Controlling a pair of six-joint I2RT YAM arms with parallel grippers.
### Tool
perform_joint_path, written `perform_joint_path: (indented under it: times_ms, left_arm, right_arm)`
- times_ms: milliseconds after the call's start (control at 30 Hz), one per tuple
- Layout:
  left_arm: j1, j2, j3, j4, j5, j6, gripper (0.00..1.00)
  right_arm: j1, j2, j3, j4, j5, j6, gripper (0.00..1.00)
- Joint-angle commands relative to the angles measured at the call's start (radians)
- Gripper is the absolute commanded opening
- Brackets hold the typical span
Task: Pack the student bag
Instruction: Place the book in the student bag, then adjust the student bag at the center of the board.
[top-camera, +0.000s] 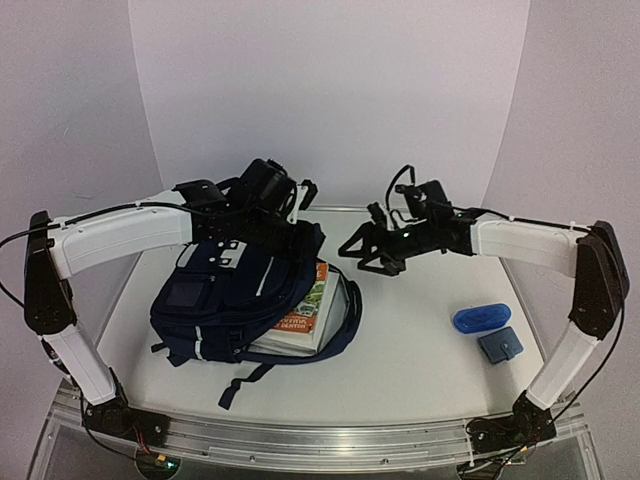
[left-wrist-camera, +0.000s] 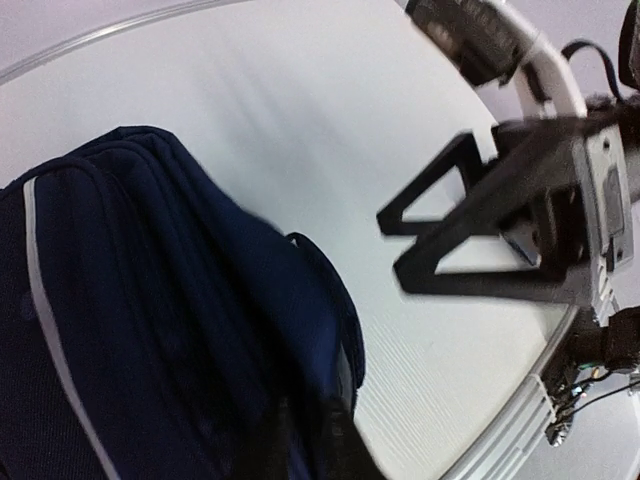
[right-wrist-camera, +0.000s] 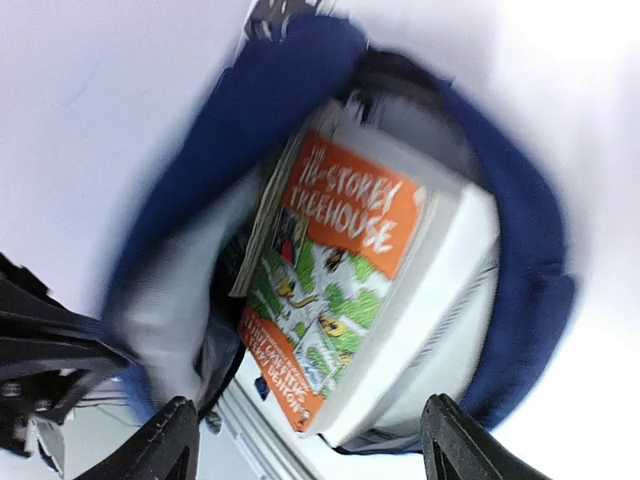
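The student bag (top-camera: 225, 295) lies on the table's left half, navy with white stripes, its mouth facing right. An orange and green book (top-camera: 308, 300) sticks out of that mouth, its thick white page edge showing. My left gripper (top-camera: 272, 212) is at the bag's far upper edge, pinching the navy fabric (left-wrist-camera: 150, 300) between its dark fingers (left-wrist-camera: 345, 450). My right gripper (top-camera: 358, 255) hovers just right of the bag's mouth, open, with nothing held. In the right wrist view the book (right-wrist-camera: 340, 270) lies beyond the spread fingertips (right-wrist-camera: 170, 440), inside the blue rim (right-wrist-camera: 525, 250).
A glossy blue case (top-camera: 480, 318) and a small blue pouch (top-camera: 500, 345) lie at the right, near the right arm's base. White walls close in the back and sides. The table's metal rail (top-camera: 330, 440) runs along the near edge.
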Motion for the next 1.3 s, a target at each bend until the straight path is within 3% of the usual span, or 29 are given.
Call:
perform_joint_path:
  times_ms: [0, 167, 267, 400, 700, 833, 1100, 1167, 1267]
  left_arm:
    - [-0.002, -0.078, -0.044, 0.027, 0.125, -0.011, 0.25]
    - [-0.005, -0.166, -0.188, 0.068, 0.102, -0.100, 0.59]
    - [-0.005, -0.248, -0.310, 0.103, 0.000, -0.208, 0.79]
    - [-0.005, -0.373, -0.467, 0.101, -0.145, -0.387, 0.85]
    - [-0.024, -0.624, -0.735, -0.013, -0.264, -0.745, 0.91]
    - [-0.050, -0.687, -0.814, -0.076, -0.292, -0.886, 0.91]
    - [-0.057, -0.689, -0.892, -0.032, -0.289, -0.954, 0.88]
    - [-0.057, -0.655, -0.878, -0.015, -0.294, -0.938, 0.87]
    - [-0.057, -0.607, -0.872, 0.039, -0.276, -0.917, 0.87]
  right_arm:
    - [-0.110, -0.046, 0.050, -0.139, 0.028, -0.211, 0.82]
    - [-0.172, 0.063, 0.224, -0.141, 0.001, -0.274, 0.92]
    - [-0.161, 0.174, 0.332, -0.137, -0.068, -0.246, 0.95]
    - [-0.114, 0.317, 0.441, -0.138, -0.097, -0.259, 0.96]
    - [0.003, 0.510, 0.559, -0.165, -0.072, -0.384, 0.94]
    - [0.010, 0.544, 0.557, -0.174, -0.072, -0.402, 0.75]
    - [-0.002, 0.464, 0.405, -0.204, -0.074, -0.436, 0.06]
    - [-0.031, 0.418, 0.346, -0.215, -0.090, -0.436, 0.00]
    - [-0.095, 0.326, 0.218, -0.228, -0.119, -0.433, 0.00]
